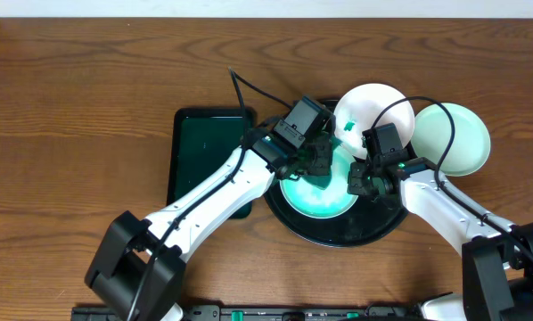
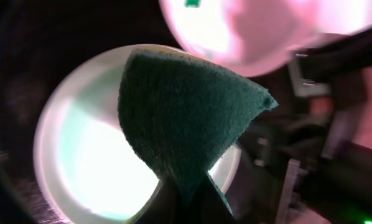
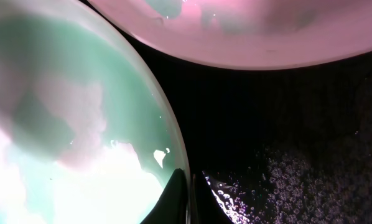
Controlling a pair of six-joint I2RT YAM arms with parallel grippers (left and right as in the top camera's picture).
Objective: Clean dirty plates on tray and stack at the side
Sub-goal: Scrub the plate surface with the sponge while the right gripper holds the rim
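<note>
Three plates [image 1: 373,111] show only overhead (one off the tray [image 1: 338,234]); wrist views show left pincer [image 2: 187,202] clutching sponge [image 2: 180,112], right pincer [image 3: 189,200] pinching mint plate [image 3: 68,112] by its rim.

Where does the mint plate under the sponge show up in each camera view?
Overhead: mint plate at centre, on the black tray.
Left wrist: lower left, behind the sponge.
Right wrist: fills the left half.
Shared landmark: the white plate, up and right of it in every view.

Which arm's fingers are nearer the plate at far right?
Right. The right fingers sit at the middle plate's rim, left of the far-right plate; the left fingers, gripping the sponge, are farther left.
</note>
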